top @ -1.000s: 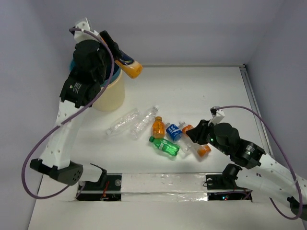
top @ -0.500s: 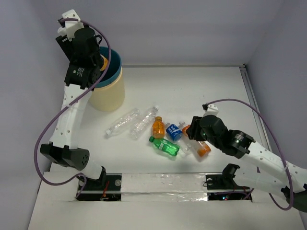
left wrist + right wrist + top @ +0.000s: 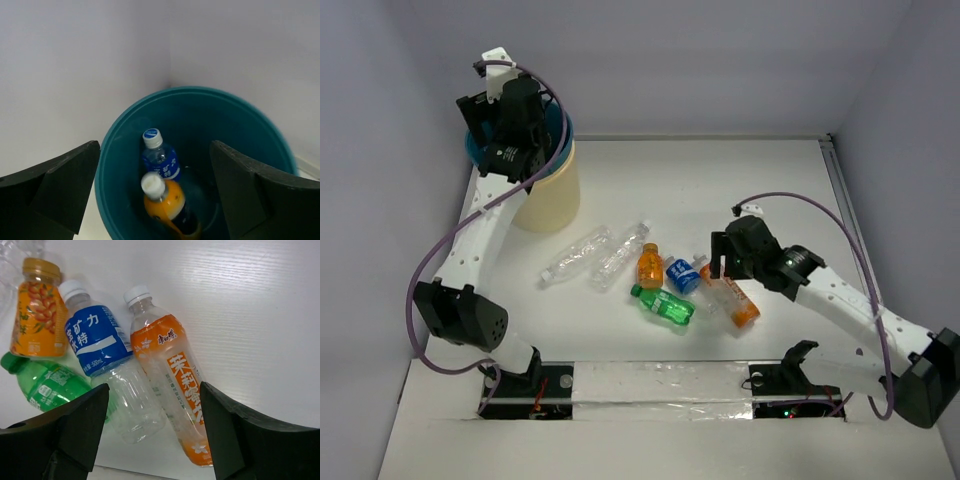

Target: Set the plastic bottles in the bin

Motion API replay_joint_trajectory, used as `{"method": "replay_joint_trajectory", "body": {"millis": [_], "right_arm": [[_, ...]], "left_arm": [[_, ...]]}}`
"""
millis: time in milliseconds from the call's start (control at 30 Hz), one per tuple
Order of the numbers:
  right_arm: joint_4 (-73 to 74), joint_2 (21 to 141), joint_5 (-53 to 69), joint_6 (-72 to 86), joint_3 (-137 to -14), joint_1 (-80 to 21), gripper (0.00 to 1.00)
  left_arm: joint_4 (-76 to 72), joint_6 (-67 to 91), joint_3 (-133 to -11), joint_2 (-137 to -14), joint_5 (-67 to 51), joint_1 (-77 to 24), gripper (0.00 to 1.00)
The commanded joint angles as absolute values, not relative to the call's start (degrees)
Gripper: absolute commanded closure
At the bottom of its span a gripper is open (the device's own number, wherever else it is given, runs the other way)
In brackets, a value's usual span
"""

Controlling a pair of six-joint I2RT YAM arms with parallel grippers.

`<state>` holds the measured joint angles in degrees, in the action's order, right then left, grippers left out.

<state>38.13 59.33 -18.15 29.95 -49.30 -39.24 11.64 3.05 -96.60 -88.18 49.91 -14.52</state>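
Here, a blue-labelled bottle (image 3: pixel 160 159) and an orange bottle (image 3: pixel 167 205) lie inside the bin (image 3: pixel 235 125), which stands at the far left of the white tabletop (image 3: pixel 750 180). The others lie clustered mid-tabletop: two clear bottles (image 3: pixel 576 257), a small orange bottle (image 3: pixel 650 267), a second blue-labelled bottle (image 3: pixel 95 340), a green bottle (image 3: pixel 663 306) and an orange-labelled bottle (image 3: pixel 170 375). The left tool (image 3: pixel 154 160) hangs over the bin's mouth, fingers spread wide and empty. The right tool (image 3: pixel 151 405) hovers over the cluster, fingers spread either side of the orange-labelled bottle, gripping nothing.
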Motion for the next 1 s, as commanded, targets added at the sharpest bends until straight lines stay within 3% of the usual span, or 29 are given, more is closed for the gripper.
{"method": "replay_joint_trajectory", "body": {"millis": [0,200,333,567,700,967], "right_arm": [[37.62,64.58,-13.99,26.02,-52.21,-38.41,0.21],[35.77,73.46,-11.69,26.1,-52.64,-36.74,0.15],[35.77,75.75,-12.39,26.1,-53.96,-35.51,0.1],[36.39,79.71,-8.97,23.56,-54.4,-34.98,0.01],[37.7,82.78,-8.26,22.5,-55.19,-34.45,0.0],[39.37,89.2,-6.68,21.27,-58.88,-34.45,0.03]], "left_arm": [[11.77,5.97,-101.68,-85.61,46.68,-14.59,0.1],[15.81,10.89,-100.55,-80.43,37.28,-17.04,0.11],[18.54,13.7,-95.73,-75.34,33.59,-26.96,0.18],[17.49,25.3,-76.4,-65.14,18.03,-40.15,0.46],[14.25,32.42,-64.1,-59.07,10.56,-47.62,0.69],[9.58,48.14,-43.8,-53.09,12.03,-65.81,0.97]]}}
